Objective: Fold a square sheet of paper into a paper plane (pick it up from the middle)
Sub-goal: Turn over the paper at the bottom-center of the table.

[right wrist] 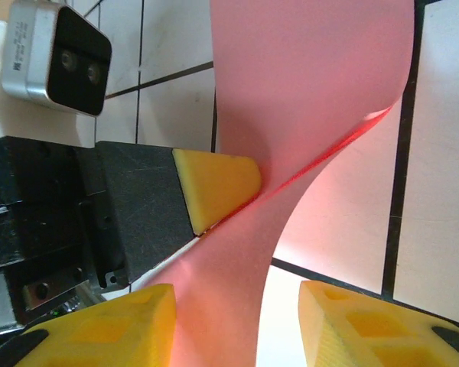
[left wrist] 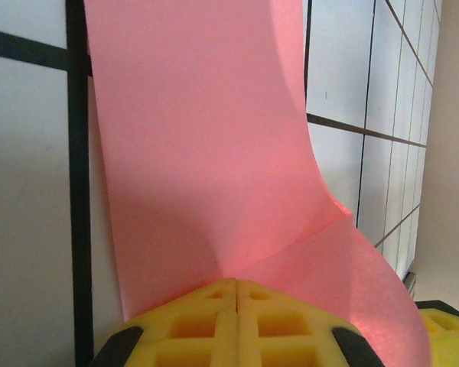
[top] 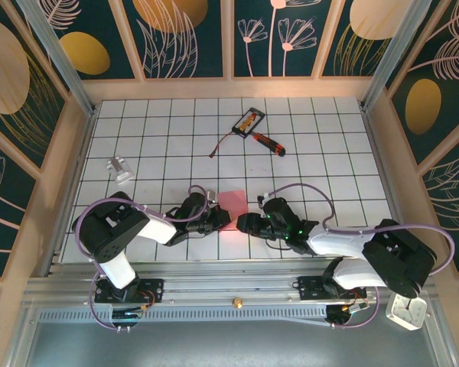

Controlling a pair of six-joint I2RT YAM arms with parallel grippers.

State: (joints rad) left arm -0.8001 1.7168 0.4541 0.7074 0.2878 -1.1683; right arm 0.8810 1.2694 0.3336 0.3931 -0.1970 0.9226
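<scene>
1. Top view: the near edge of the square sheet of paper [top: 231,203] shows just in front of the left gripper [top: 219,222] and right gripper [top: 242,223], which nearly meet over it.
2. Left wrist view: the sheet runs off the top edge, and its near end is hidden behind closed yellow fingertips [left wrist: 206,313].
3. Right wrist view: the sheet is cropped top and bottom. The fingers [right wrist: 371,325] flanking it are cut by the bottom edge.
4. Beyond the sheet, the print on the black-and-orange card [top: 249,120] is too small to read.
5. Left of the sheet, a pale object [top: 120,170] is too small to identify.
</scene>
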